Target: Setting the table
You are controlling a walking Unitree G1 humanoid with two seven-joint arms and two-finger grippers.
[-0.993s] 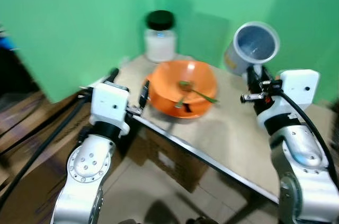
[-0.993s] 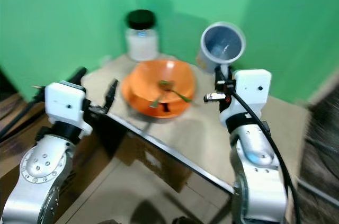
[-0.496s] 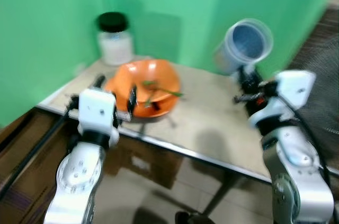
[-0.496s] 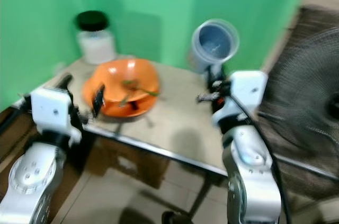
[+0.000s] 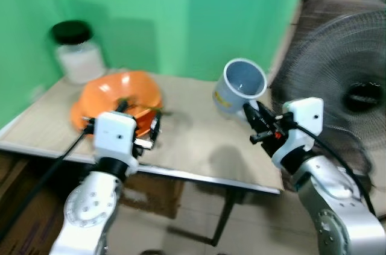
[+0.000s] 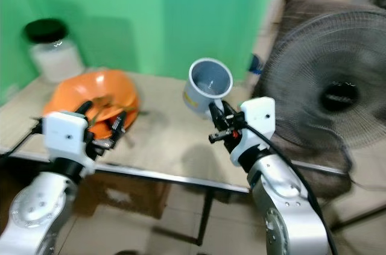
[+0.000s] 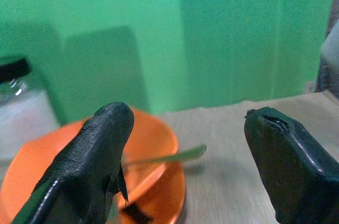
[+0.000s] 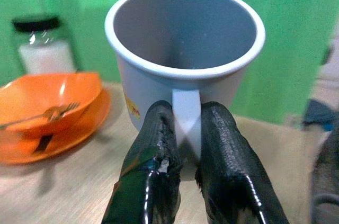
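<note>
Nearest the robot, the left gripper hangs at the front edge of the table, its two black fingers spread wide and holding nothing. It points past the orange bowl, which sits just beyond it with a metal fork lying inside; a second orange dish seems to be nested under the bowl. That aim suggests it is moving on past the bowl set, and the fingers are not around the rim.

On the other side, the right gripper is pinched tight on the handle of a grey mug, carrying it about upright above the tabletop with its mouth up. Gripping by the handle leaves the mug's base free to be set down flat; I judge it is already about upright.

Farther back, a white jar with a black lid stands near the green wall. A standing fan looms off the table's right end.
</note>
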